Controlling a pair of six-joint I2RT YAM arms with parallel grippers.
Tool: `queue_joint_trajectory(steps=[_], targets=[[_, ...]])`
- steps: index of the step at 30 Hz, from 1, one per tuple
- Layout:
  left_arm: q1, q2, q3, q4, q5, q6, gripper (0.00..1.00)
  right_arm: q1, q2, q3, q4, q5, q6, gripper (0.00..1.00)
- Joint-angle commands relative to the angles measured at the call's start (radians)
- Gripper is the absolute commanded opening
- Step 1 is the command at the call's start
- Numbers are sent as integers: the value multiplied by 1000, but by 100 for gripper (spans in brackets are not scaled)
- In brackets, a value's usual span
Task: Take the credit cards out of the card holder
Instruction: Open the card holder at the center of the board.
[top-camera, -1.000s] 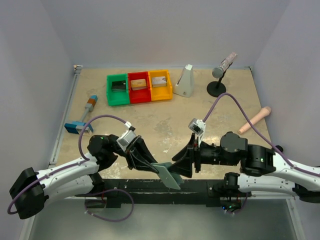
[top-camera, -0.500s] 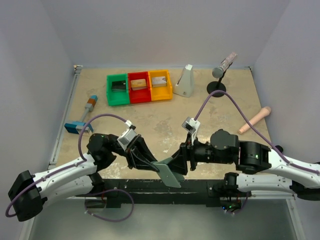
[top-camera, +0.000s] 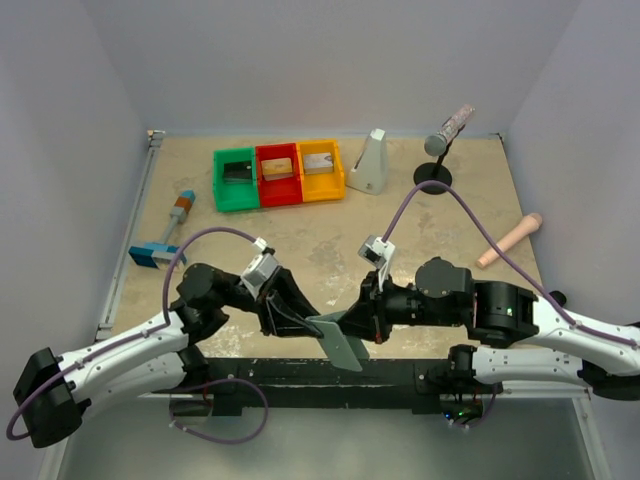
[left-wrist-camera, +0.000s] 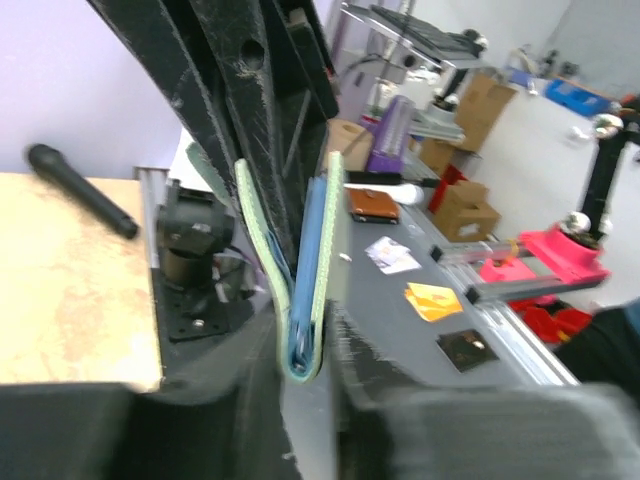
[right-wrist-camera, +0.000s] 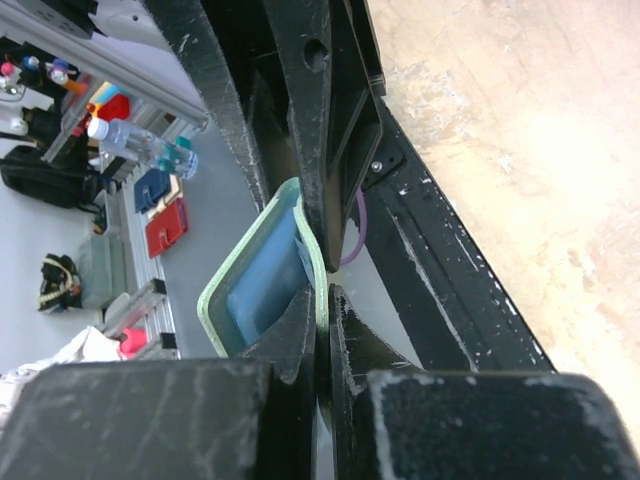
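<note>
The card holder (top-camera: 340, 340) hangs above the table's near edge between both grippers. Edge-on in the left wrist view, the card holder (left-wrist-camera: 305, 290) has its two flaps slightly spread, and my left gripper (left-wrist-camera: 305, 350) has a finger against each face near the fold. My right gripper (right-wrist-camera: 322, 300) is shut on the pale green rim of one flap of the card holder (right-wrist-camera: 265, 290). No card shows in its blue pockets. The credit cards lie in the bins: black (top-camera: 237, 172), orange-gold (top-camera: 278, 166), silver-grey (top-camera: 319, 160).
Green (top-camera: 222, 185), red (top-camera: 277, 188) and yellow (top-camera: 322, 186) bins stand in a row at the back. A brush (top-camera: 165, 238) lies at the left, a white wedge (top-camera: 368, 165) and a microphone stand (top-camera: 436, 150) at the back right, a beige handle (top-camera: 510, 240) at the right.
My right gripper has shut on one flap of the card holder. The left gripper has kept the holder between its fingers and shifted a little toward the back.
</note>
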Motion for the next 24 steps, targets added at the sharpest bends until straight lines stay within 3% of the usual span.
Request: queue_joint_trajectory(steps=[1, 6, 10, 11, 15, 24], targets=[[4, -67, 58, -58, -170, 101, 41, 5, -16, -15, -9, -8, 5, 0], [6, -153, -15, -138, -403, 143, 66, 3, -25, 34, -111, 135, 11, 0], [9, -193, -129, -60, -563, 26, 82, 3, -23, 60, -153, 250, 32, 0], [9, -190, -149, -34, -580, -7, 100, 3, -22, 63, -162, 277, 39, 0], [9, -170, -183, -40, -627, -124, 100, 3, -19, 67, -170, 330, 52, 0], [9, -112, -227, 94, -548, -212, 100, 3, -65, 22, -150, 422, 103, 0]])
